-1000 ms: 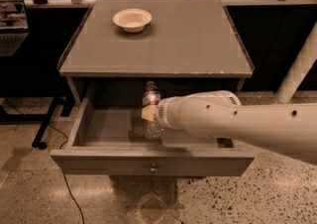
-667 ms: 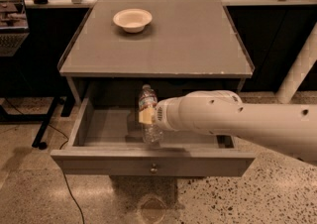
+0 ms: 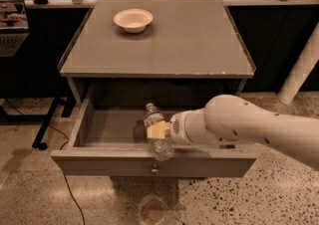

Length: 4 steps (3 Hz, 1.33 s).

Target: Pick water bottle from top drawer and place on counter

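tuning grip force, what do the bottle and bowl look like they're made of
The bottle looks like thin clear plastic: see-through, crinkled, with glossy glints. The bowl is matte off-white, perhaps paper or ceramic; the look leaves it open. The gripper is over the open drawer, shut on the bottle's middle.

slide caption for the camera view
Tool holding the tilted water bottle over the open top drawer, with a white bowl on the counter.

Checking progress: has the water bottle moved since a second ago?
Yes. The water bottle, in the gripper, shifted from the top drawer's back toward its front panel.
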Each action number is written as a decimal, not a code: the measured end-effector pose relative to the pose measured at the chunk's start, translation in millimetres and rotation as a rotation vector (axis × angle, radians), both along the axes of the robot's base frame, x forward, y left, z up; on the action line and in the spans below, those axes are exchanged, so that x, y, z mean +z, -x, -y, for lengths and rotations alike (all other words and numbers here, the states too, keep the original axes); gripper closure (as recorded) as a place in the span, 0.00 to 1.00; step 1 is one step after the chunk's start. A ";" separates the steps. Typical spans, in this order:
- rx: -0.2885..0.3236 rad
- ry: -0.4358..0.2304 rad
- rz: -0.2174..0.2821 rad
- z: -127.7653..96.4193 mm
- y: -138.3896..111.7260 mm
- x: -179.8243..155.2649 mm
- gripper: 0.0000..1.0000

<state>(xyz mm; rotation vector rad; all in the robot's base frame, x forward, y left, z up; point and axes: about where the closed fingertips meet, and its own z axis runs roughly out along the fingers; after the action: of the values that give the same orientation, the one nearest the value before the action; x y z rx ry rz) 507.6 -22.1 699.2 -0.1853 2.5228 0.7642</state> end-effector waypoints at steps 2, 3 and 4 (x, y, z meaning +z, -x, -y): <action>0.143 -0.136 0.065 13.2 30.2 58.2 1.00; 0.202 -0.190 0.148 24.0 38.4 103.2 1.00; 0.203 -0.190 0.148 23.7 38.4 103.2 1.00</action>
<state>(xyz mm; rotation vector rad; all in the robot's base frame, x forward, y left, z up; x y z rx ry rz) 469.2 -45.9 802.4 -0.4207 2.2999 1.0251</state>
